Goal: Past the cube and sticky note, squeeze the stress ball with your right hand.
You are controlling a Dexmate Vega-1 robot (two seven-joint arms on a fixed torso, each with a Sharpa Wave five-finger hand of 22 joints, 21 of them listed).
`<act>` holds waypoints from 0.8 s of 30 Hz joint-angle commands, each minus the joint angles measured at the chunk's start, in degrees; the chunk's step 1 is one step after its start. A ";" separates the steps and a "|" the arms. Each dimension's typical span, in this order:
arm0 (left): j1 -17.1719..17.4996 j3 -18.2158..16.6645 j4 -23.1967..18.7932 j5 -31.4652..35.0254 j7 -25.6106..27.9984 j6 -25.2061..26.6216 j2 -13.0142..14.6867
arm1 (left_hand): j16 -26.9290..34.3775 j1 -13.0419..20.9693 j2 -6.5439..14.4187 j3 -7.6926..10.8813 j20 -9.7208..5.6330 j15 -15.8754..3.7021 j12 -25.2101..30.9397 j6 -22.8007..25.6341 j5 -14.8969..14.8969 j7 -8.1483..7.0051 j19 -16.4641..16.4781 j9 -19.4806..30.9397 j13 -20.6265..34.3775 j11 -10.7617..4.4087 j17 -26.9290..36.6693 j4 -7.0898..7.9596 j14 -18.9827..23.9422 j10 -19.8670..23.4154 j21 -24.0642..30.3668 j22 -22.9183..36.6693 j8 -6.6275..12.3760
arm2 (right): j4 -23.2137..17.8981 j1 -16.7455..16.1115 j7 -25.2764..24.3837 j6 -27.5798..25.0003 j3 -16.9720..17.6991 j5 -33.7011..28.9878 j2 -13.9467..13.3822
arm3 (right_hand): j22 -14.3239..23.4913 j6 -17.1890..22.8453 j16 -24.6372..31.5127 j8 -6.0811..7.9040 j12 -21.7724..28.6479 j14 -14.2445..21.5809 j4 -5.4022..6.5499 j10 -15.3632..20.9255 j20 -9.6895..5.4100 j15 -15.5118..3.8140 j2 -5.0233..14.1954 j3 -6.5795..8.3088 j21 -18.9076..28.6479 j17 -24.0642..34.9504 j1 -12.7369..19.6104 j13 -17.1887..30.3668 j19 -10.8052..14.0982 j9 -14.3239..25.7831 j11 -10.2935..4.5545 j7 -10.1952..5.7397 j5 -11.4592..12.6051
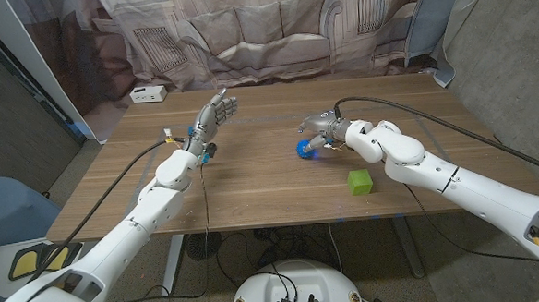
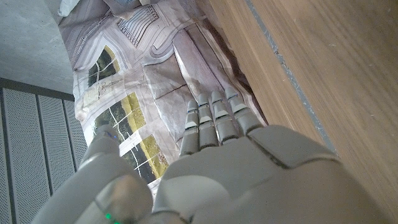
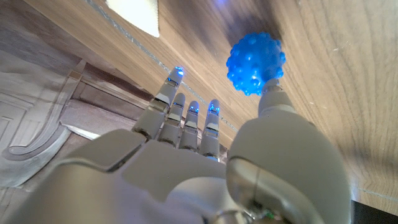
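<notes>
Stress ball [image 1: 304, 149] mid-table, right hand [image 1: 322, 127] open, thumb touching, cube [image 1: 360, 180] apart

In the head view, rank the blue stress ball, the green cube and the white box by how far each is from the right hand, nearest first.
1. Blue stress ball: right at the right hand, by its fingers.
2. Green cube: on the table's near side, beside the right forearm.
3. White box: at the far left corner of the table, beyond the left hand.
</notes>
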 commanded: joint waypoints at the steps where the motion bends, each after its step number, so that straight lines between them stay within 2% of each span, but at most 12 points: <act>1: 0.46 -0.89 0.60 -1.19 -1.83 -0.95 1.13 | -0.05 -0.03 0.55 0.13 0.17 0.09 -0.09 0.40 -0.05 0.13 0.17 0.29 0.29 0.19 0.17 -0.17 0.52 0.37 0.15 0.16 -0.01 | -3.22 -2.56 -3.08 -3.21 2.13 0.50 -0.33 | 0.20 -0.43 0.66 -0.26 0.53 0.06 0.81 0.59 0.06 -0.65 0.44 -0.02 0.41 0.05 -1.44 0.05 -0.65 0.31 0.07 -0.32 0.05; 6: 0.92 -1.41 1.05 -2.34 -2.62 -1.02 1.43 | -0.07 -0.03 0.55 0.12 0.18 0.14 -0.10 0.41 -0.05 0.16 0.17 0.29 0.29 0.19 0.17 -0.18 0.49 0.37 0.15 0.16 0.00 | -4.32 -3.59 -4.41 -4.70 2.63 0.49 0.14 | 0.22 -0.75 0.70 -0.50 0.75 -0.34 1.58 1.11 -0.18 -0.95 1.49 0.02 0.27 0.08 -2.69 0.08 -1.74 0.35 -0.02 -0.32 0.03; 13: 0.23 -1.67 2.56 -3.72 -5.77 -1.36 2.24 | -0.07 -0.04 0.55 0.11 0.14 0.00 -0.09 0.38 -0.05 0.11 0.17 0.29 0.29 0.12 0.17 -0.18 0.49 0.42 0.14 0.16 -0.02 | -4.52 -5.71 -9.61 -6.09 4.73 4.44 2.05 | 0.24 -0.91 0.56 -0.67 0.79 -1.04 2.07 1.25 -0.68 -1.37 2.04 -0.02 0.20 0.04 -3.64 0.09 -2.74 0.32 0.02 -0.48 -0.05; 17: -1.02 -1.42 4.38 -3.89 -7.88 -2.20 2.22 | -0.07 -0.04 0.56 0.11 0.14 0.04 -0.12 0.37 -0.05 0.14 0.18 0.29 0.29 0.36 0.17 -0.18 0.49 0.34 0.15 0.16 -0.03 | -3.64 -7.05 -14.62 -6.13 5.80 6.98 3.16 | 0.22 -2.87 0.79 -1.61 1.08 -0.73 2.15 2.24 -2.04 -2.08 2.20 -0.02 0.62 -0.24 -4.38 0.05 -2.71 0.12 0.61 1.63 -0.15; 22: -2.74 -0.94 6.58 -4.56 -9.71 -2.57 1.17 | -0.07 -0.05 0.57 0.10 0.10 0.05 -0.12 0.43 -0.05 0.16 0.19 0.29 0.29 0.28 0.17 -0.18 0.51 0.35 0.15 0.16 -0.01 | -2.26 -7.84 -19.54 -5.09 7.31 11.29 4.00 | 0.18 -5.58 0.81 -2.63 0.99 -0.75 2.11 2.46 -2.59 -2.41 2.28 0.04 0.80 -0.46 -4.80 -0.04 -2.59 -0.10 0.84 2.40 -0.17; 24: -3.67 -0.51 7.65 -4.29 -10.25 -2.47 0.85 | -0.06 -0.05 0.57 0.10 0.10 0.09 -0.11 0.42 -0.05 0.15 0.19 0.29 0.29 0.29 0.17 -0.19 0.53 0.37 0.15 0.16 -0.01 | -1.22 -8.23 -23.23 -3.14 7.82 12.64 4.10 | 0.18 -6.41 0.76 -2.87 0.81 -0.95 2.14 2.15 -2.57 -2.46 2.34 0.04 0.80 -0.51 -5.01 -0.07 -2.67 -0.17 0.97 2.32 -0.18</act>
